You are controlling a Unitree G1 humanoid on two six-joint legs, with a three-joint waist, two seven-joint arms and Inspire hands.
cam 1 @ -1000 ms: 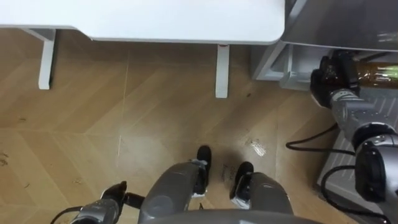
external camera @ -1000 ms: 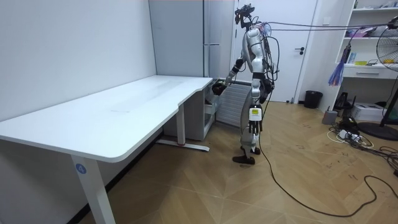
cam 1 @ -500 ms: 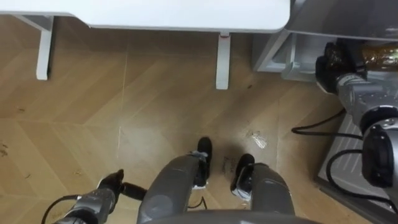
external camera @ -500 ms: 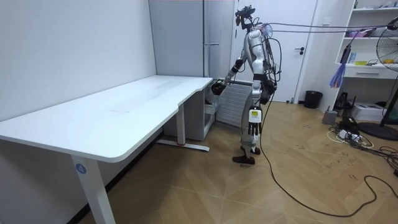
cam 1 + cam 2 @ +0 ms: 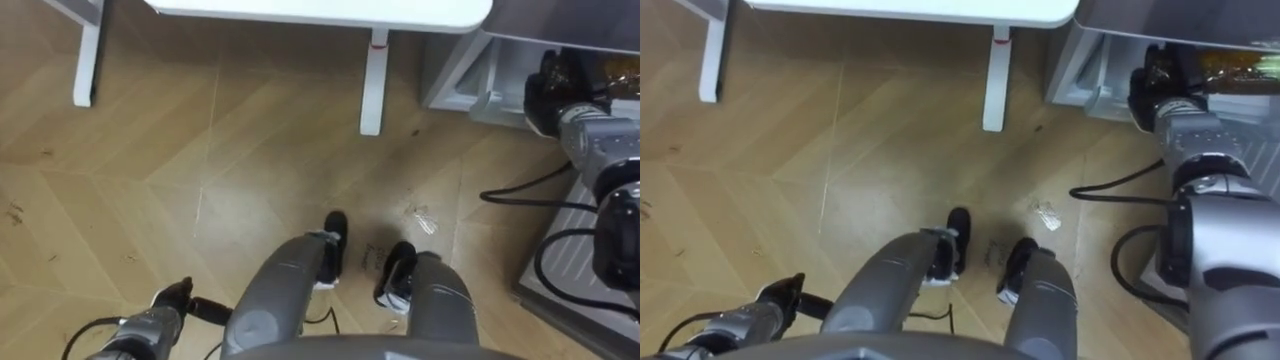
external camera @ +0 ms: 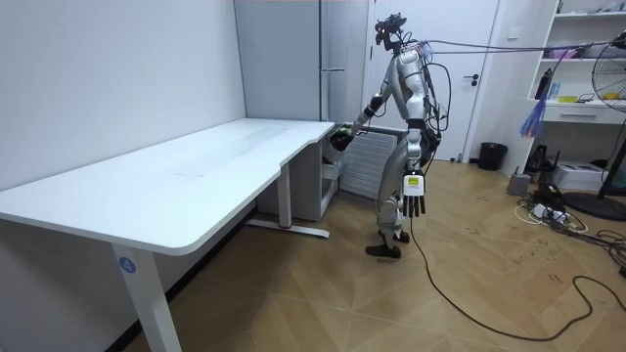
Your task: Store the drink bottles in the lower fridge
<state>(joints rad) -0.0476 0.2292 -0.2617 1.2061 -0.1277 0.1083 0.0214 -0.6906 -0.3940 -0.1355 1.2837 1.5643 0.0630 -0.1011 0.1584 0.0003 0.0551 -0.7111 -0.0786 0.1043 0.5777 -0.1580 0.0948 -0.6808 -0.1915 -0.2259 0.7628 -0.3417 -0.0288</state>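
Observation:
My right hand (image 5: 553,93) is shut on a bottle of brown drink (image 5: 612,80), held on its side at the opening of the lower fridge (image 5: 478,84); the right eye view has hand (image 5: 1158,74) and bottle (image 5: 1232,64) at its upper right. From the room view I stand in front of the tall grey fridge (image 6: 335,59), right hand (image 6: 339,138) stretched toward its lower part. Beside my thigh my left hand (image 6: 415,198) hangs with straight fingers; it also shows at the bottom left (image 5: 168,304).
A white desk (image 5: 330,10) with a white leg (image 5: 373,88) stands just left of the fridge. A pale ribbed panel (image 6: 364,161) stands behind my legs. Wooden floor (image 5: 230,160) lies open ahead. Black cables (image 5: 520,195) cross it at my right.
My head camera has shifted a little. My left arm has swung out from my legs toward the room view's right. The right hand stays at the fridge with the bottle.

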